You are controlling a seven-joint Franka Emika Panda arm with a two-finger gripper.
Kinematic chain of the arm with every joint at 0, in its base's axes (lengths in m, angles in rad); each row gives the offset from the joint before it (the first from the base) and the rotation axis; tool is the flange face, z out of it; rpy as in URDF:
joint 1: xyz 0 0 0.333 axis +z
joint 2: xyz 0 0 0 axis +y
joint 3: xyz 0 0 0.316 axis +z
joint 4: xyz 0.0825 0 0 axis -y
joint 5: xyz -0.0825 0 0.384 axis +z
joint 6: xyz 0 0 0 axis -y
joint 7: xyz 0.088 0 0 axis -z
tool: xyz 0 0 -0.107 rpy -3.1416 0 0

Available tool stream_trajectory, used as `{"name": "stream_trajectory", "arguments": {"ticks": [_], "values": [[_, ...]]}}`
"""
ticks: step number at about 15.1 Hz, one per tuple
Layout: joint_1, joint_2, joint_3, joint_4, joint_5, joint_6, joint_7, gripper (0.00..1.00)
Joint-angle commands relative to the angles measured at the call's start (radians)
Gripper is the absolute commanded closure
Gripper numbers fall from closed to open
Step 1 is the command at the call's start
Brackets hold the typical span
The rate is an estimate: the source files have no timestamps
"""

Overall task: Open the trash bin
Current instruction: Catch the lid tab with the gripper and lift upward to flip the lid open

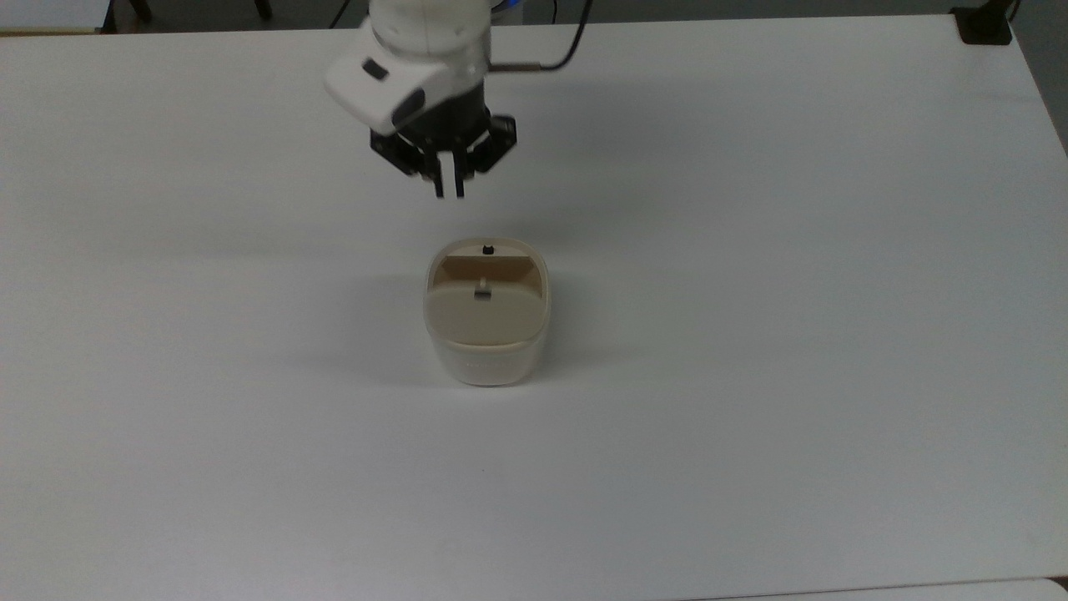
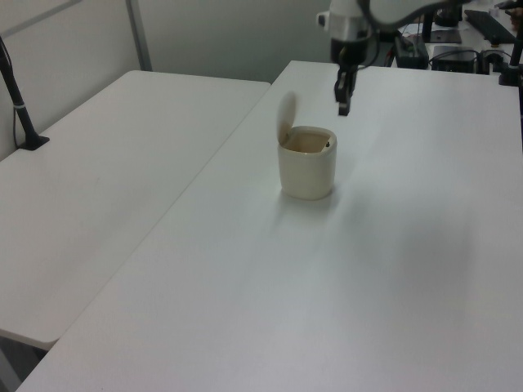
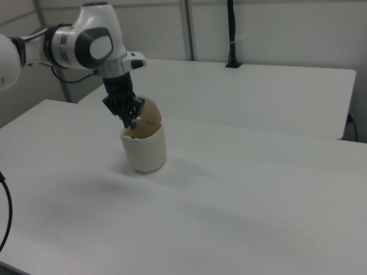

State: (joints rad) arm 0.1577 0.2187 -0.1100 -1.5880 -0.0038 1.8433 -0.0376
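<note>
Bin (image 1: 486, 351) cream, rounded-square, lid (image 2: 285, 119) standing upright, beige interior exposed; gripper (image 1: 450, 189) slightly open, empty, hovering above desk (image 1: 751, 334).

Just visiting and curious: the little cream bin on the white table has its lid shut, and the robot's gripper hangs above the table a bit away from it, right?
Not quite: the trash bin is open. In the left view its lid stands up from the rim. The gripper does hang above the table, apart from the bin.

Trash bin (image 1: 486, 355) smooth cream plastic, slight sheen; table (image 1: 793, 334) matt white.
</note>
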Motion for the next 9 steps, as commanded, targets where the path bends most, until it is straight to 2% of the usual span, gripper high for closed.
{"name": "stream_trajectory", "arguments": {"ticks": [1,4,9], "values": [[-0.018,-0.148,-0.008,-0.102,-0.004,-0.074,-0.016,0.0],[-0.018,-0.197,-0.033,-0.105,-0.012,-0.162,-0.013,0.0],[-0.029,-0.203,-0.039,-0.101,-0.012,-0.176,-0.013,0.0]]}}
